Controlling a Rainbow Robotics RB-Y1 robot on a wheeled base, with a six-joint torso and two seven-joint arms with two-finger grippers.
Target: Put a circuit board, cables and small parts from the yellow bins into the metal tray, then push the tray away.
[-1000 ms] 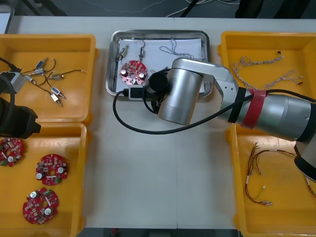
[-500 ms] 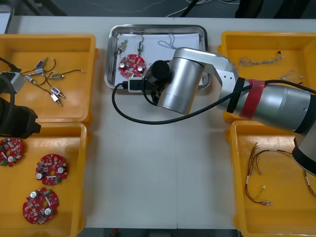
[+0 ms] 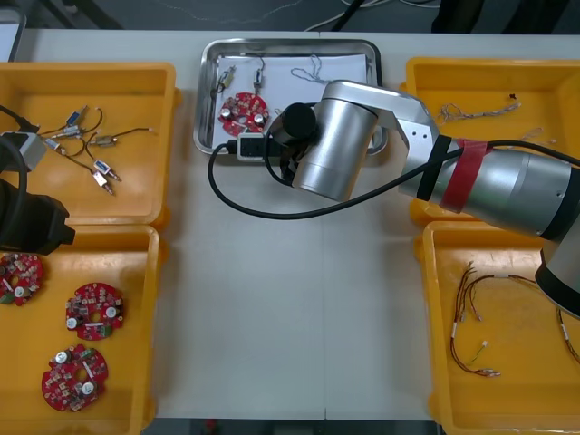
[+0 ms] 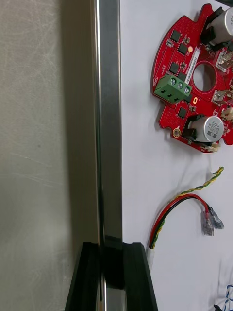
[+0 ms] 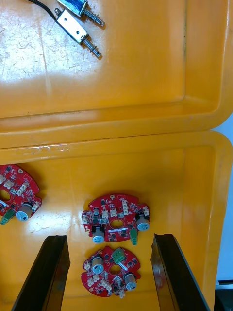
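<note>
Your right hand (image 4: 110, 252) is pinched shut on the near rim of the metal tray (image 3: 290, 43); the tray lies straight beyond it, long side crosswise on the tabletop (image 3: 290, 308), so push directly away; your left hand (image 5: 109, 243) hangs open, empty, over a yellow bin (image 5: 204, 184).

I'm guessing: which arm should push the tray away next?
Right: the right end effector grips the metal tray's near rim; the left end effector hangs open over a yellow bin.
</note>
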